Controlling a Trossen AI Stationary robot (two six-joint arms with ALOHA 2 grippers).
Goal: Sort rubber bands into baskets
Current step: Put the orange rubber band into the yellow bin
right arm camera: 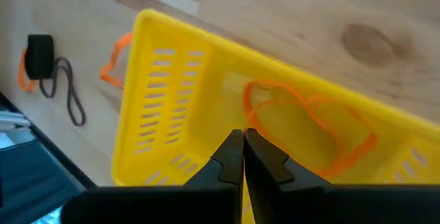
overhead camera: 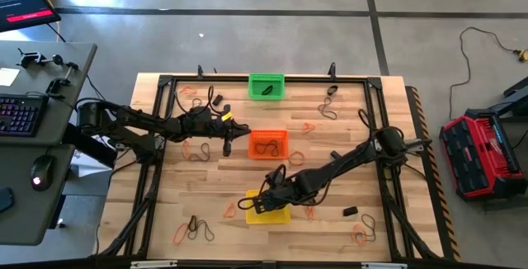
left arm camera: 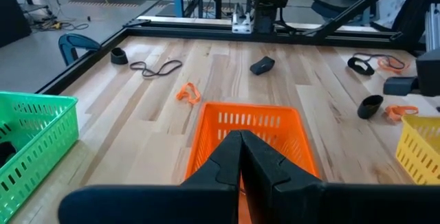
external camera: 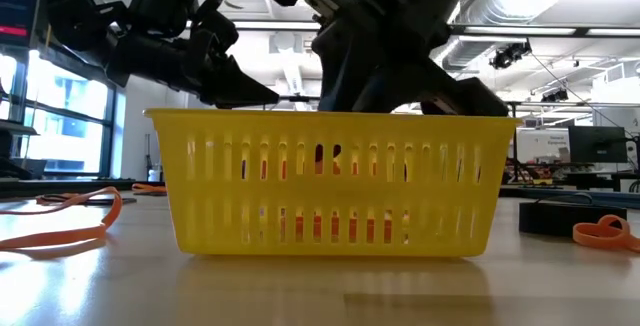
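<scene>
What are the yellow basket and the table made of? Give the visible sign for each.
Yellow basket: likely moulded plastic, glossy, with even slotted walls that let light through. Table: light wood planks, smooth, slightly shiny finish, with visible grain, seams and a knot.

Three mesh baskets stand in a line down the table's middle: green basket (overhead camera: 266, 86) at the far edge, orange basket (overhead camera: 267, 143) centred, yellow basket (right arm camera: 206, 107) nearest, holding thin orange rubber bands (right arm camera: 309, 124). Further orange and black bands (left arm camera: 157, 67) lie scattered on the wood.
</scene>
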